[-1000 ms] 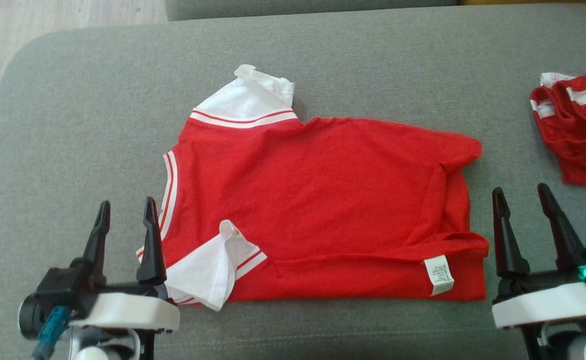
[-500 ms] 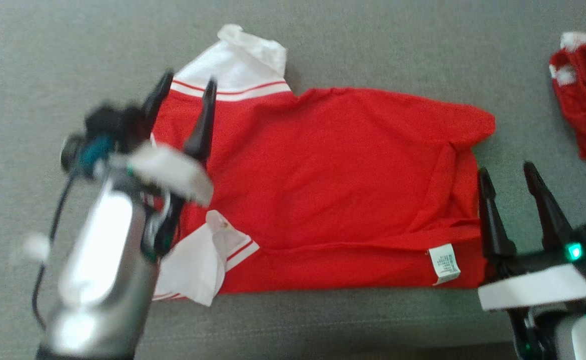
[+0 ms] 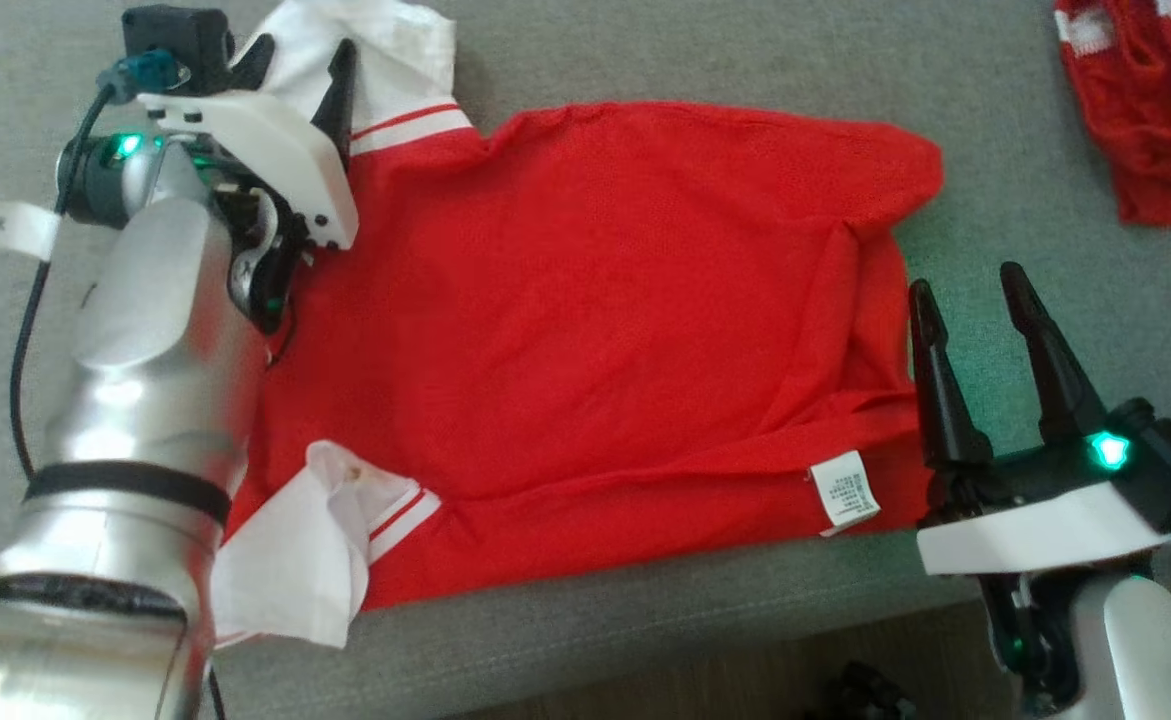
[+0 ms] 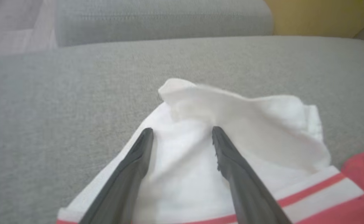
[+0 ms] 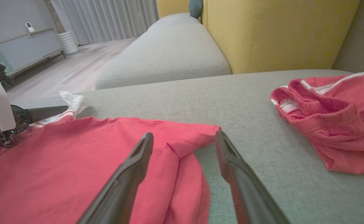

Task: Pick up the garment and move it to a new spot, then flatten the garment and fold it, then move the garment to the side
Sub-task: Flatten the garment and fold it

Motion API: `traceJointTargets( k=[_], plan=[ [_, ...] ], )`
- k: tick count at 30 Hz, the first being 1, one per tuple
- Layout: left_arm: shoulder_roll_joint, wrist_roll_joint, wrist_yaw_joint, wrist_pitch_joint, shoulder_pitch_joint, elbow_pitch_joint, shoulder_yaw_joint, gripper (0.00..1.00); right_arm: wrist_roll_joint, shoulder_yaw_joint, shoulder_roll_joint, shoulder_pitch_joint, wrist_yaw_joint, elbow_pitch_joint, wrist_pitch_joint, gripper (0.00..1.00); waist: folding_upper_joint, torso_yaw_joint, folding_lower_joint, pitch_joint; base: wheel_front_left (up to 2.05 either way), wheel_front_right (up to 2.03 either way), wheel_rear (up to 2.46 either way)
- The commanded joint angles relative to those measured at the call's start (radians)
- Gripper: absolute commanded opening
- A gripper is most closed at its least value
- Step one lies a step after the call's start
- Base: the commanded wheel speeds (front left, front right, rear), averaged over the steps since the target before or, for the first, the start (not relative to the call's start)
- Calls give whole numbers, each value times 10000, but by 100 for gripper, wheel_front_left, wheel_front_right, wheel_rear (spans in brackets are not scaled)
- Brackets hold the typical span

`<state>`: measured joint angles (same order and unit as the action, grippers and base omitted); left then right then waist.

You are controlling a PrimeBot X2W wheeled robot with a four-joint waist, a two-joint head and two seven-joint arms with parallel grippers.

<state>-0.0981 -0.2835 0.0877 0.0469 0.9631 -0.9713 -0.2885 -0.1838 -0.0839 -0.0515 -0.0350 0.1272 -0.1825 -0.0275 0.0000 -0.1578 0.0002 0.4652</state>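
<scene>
Lying flat on grey fabric sofa cushion (image 3: 645,60), red white-sleeved shirt (image 3: 595,330) is showing unreadable white hem label (image 3: 845,492); left gripper (image 3: 300,52), fingers spread, is hovering over far sleeve; right gripper (image 3: 965,282), fingers spread, beside hem; white arm tag (image 3: 15,230) reading "2K".

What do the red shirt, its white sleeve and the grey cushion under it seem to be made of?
Red shirt: probably a soft knit fabric, matt; it creases and folds limply.
White sleeve: the same kind of thin cloth, matt, crumpled at its end.
Grey cushion: woven upholstery fabric, matt, with a fine speckled grain; the fibre cannot be told.
</scene>
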Motion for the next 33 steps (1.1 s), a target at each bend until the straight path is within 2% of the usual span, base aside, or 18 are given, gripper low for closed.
traceJointTargets(
  k=[1, 4, 9, 11, 12, 16, 22, 33],
  plan=[
    [-362, -31, 19, 104, 491, 19, 144, 100, -73, -205, -99, -133, 35, -254, -153, 100, 0, -112, -2, 116, 0, 0, 0],
    [-376, 119, 59, 217, 876, -711, -61, 100, -165, -161, -85, -171, 35, -116, -204, 100, 0, -148, -2, 170, 0, 0, 0],
    [-463, 640, -151, 348, 1401, -1818, -594, 100, -290, -174, -95, -314, 35, 78, -201, 100, 0, -191, -2, 212, 0, 0, 0],
    [-466, 810, -251, 179, 1537, -2156, -787, 17, -349, -177, -139, -373, 35, 143, -131, 100, 0, -194, -2, 220, 0, 0, 0],
    [-483, 912, -348, 142, 1608, -2279, -887, 0, -405, -175, -167, -406, 35, 171, -92, 100, 0, -195, -2, 215, 0, 0, 0],
    [-478, 983, -450, 346, 1783, -2507, -1018, 0, -557, -81, -325, -536, 35, 277, 70, 100, 0, -185, -2, 191, 0, 0, 0],
    [-492, 788, -510, 1244, 1941, -2560, -915, 0, -811, 292, -743, -1151, 35, 729, 478, 100, 0, -56, -2, 77, 0, 0, 0],
    [-144, 548, -270, 1990, 2172, -2417, -973, 0, -2255, -148, -1762, -3439, 35, 3207, 2067, 100, 0, 474, -2, 49, 0, 0, 0]
  ],
)
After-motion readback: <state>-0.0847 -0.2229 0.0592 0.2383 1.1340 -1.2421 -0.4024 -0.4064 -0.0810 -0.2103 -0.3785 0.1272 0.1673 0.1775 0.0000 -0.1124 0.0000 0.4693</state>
